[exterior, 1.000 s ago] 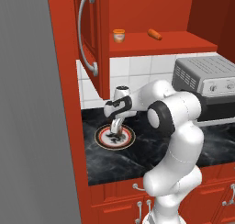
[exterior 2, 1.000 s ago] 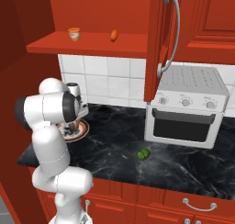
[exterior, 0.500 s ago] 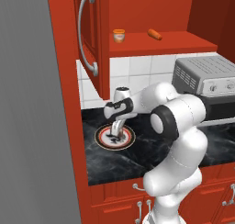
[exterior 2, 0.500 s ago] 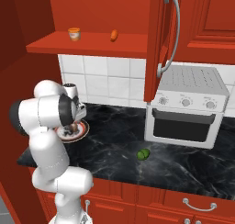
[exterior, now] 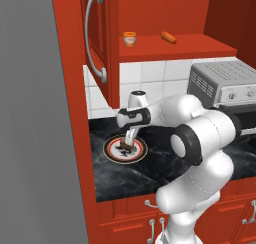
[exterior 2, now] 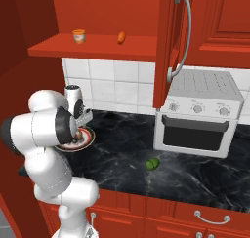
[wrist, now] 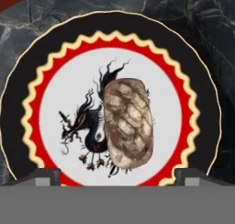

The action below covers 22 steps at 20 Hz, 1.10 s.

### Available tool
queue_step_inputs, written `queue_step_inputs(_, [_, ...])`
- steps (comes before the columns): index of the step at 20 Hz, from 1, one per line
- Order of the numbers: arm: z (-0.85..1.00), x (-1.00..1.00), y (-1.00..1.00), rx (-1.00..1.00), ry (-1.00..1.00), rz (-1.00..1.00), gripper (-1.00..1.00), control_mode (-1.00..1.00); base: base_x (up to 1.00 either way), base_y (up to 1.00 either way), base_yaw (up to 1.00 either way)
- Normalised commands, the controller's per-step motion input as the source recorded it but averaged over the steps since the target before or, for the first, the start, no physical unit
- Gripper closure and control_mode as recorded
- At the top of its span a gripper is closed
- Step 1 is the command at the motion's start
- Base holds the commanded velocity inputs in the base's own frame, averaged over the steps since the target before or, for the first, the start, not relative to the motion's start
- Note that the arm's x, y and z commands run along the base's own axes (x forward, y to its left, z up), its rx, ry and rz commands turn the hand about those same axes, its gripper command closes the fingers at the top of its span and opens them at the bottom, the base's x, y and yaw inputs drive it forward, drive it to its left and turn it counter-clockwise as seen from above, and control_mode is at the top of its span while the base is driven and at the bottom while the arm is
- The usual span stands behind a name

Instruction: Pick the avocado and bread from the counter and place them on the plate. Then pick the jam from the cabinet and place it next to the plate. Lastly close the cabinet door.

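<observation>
Gripper [wrist: 117, 175], as I see it from the hand camera, released with its jaws spread wide above the plate [wrist: 27, 71]; bread [wrist: 128, 123] lies free on the plate's white centre. Avocado [exterior 2: 153, 164] rests on the counter [exterior 2: 195, 173], at about four o'clock from the plate.

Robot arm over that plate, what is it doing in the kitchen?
The gripper hangs open right above the plate, and the bread lies on the plate, not held. The avocado sits on the black counter in front of the oven. The jam stands on the cabinet shelf near an orange carrot-like thing, and the cabinet door is open.
</observation>
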Motion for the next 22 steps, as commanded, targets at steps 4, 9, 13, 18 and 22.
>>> queue_step_inputs(4, [0.46,-0.2,-0.34,0.0,-0.09,0.0,-1.0,-1.0,0.0,0.0,0.0])
queue_step_inputs(9, [0.14,-0.3,-0.42,0.0,-0.01,-0.05,-1.0,-1.0,0.0,0.0,0.0])
queue_step_inputs(13, [0.08,-0.36,-0.47,0.01,0.0,-0.2,-1.0,-1.0,0.0,0.0,0.0])
queue_step_inputs(18, [0.08,-0.3,-0.48,0.04,0.0,-0.27,-1.0,-1.0,0.0,0.0,0.0])
queue_step_inputs(22, [0.07,-0.28,-0.44,0.03,0.0,-0.34,-1.0,-1.0,0.0,0.0,0.0])
